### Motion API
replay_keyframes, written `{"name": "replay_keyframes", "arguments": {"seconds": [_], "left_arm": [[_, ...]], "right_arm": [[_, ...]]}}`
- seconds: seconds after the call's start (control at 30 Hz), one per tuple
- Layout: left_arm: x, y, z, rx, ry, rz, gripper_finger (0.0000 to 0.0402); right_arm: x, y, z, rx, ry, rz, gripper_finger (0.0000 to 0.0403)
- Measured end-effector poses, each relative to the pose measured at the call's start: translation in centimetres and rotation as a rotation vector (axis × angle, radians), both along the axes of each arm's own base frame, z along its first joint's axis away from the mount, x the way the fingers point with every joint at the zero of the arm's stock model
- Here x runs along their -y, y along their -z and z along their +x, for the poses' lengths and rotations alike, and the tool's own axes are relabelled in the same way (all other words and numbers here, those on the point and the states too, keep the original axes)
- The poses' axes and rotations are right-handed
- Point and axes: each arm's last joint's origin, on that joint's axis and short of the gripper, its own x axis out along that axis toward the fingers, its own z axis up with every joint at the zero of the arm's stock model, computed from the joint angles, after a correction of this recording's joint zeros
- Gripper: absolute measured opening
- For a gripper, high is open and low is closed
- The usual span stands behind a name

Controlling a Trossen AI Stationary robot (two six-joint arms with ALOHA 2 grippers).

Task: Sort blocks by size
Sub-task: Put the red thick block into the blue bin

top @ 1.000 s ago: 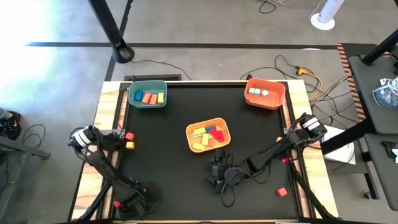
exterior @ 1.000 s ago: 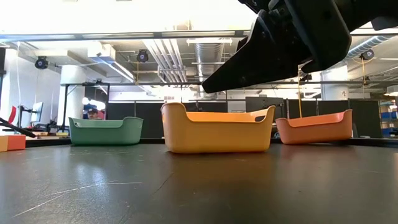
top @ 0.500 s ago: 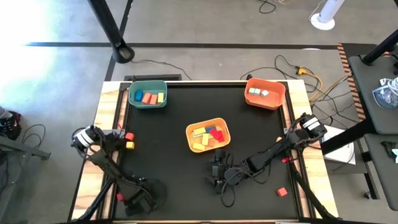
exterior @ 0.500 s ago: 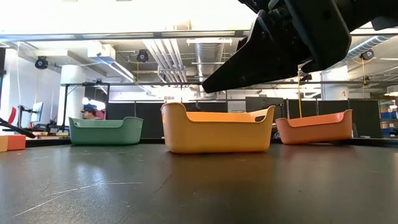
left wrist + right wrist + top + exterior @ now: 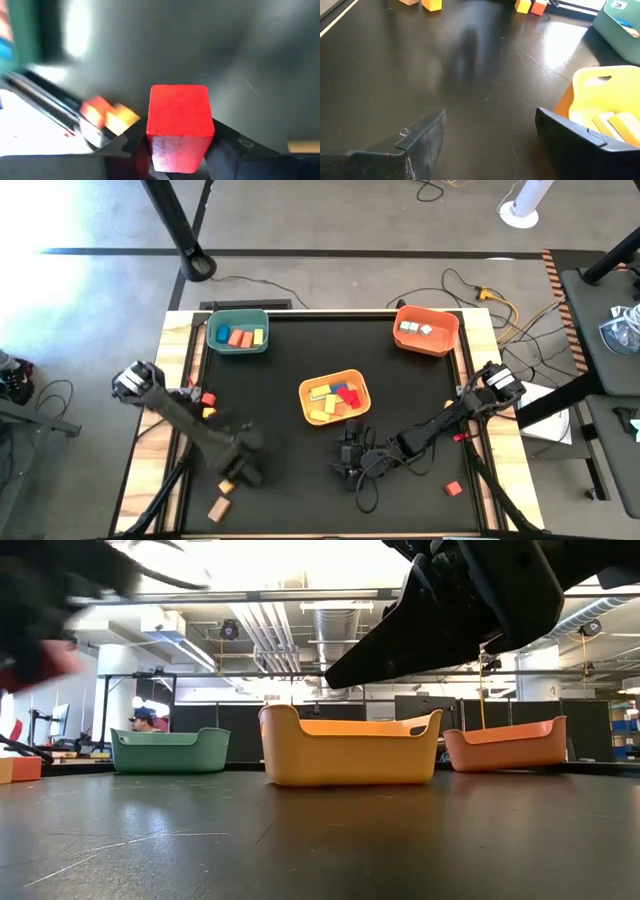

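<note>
The left wrist view shows the red block clamped between the left gripper's fingers; from above, that gripper is a blur over the tabletop's near-left area. The right gripper hangs near the yellow bin, fingers spread wide and empty. Blocks lie in the green bin and orange bin. No writing is readable.

The left claw hung at about seven o'clock over the bench, fingers clamped on a red block. The right claw waited near six o'clock, its fingers spread wide apart, arm reaching in from four o'clock.
</note>
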Motion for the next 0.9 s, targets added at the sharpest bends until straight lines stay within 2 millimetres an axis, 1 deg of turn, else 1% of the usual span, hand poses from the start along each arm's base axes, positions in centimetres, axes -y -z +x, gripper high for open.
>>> {"name": "replay_keyframes", "arguments": {"seconds": [0.1,0.2,0.3,0.43,0.57,0.7,0.8,0.9], "left_arm": [[-3.3,-0.6,1.3,0.066,-0.006,0.143,0.0118],[-6.9,-1.2,2.6,0.101,-0.005,0.275,0.0116],[-10.8,-1.4,3.6,0.095,-0.035,0.381,0.0119],[-16.3,-1.7,4.0,0.03,-0.087,0.509,0.0121],[-21.8,-1.5,4.1,-0.002,-0.178,0.486,0.0122],[-27.0,-1.3,3.6,0.041,-0.288,0.444,0.0122],[-30.3,-1.2,3.0,0.08,-0.33,0.416,0.0122],[-33.1,-1.0,2.3,0.172,-0.375,0.355,0.0122]], "right_arm": [[0.0,0.0,0.0,-0.001,-0.001,-0.002,0.0307],[0.0,0.0,0.0,-0.001,-0.003,-0.005,0.0309],[0.0,0.0,0.0,-0.002,-0.003,-0.006,0.0306],[0.0,0.0,-0.1,0.001,-0.004,-0.005,0.0296],[-0.4,-0.2,-0.1,0.006,-0.015,-0.005,0.0287],[-1.6,-0.9,-0.2,0.026,-0.065,-0.032,0.028],[-2.6,-1.4,-0.7,0.034,-0.107,-0.056,0.0276],[-3.3,-2.1,-1.3,0.048,-0.139,-0.076,0.0274]]}}
